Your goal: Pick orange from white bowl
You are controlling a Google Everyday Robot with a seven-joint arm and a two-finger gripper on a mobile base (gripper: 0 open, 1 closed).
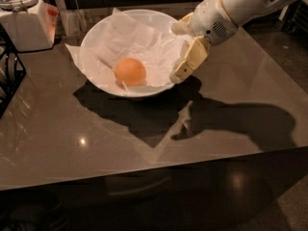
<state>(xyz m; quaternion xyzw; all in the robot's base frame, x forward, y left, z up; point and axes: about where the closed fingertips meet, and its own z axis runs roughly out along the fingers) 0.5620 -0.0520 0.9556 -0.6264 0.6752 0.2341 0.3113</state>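
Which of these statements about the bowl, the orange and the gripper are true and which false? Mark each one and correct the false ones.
1. The orange lies inside the white bowl. True.
2. The gripper is shut on the orange. False: it is open at the bowl's right-hand rim, apart from the orange.
3. Crinkled white paper lines the bowl. True.
4. The white lidded jar stands in front of the bowl. False: it stands at the table's far left corner.
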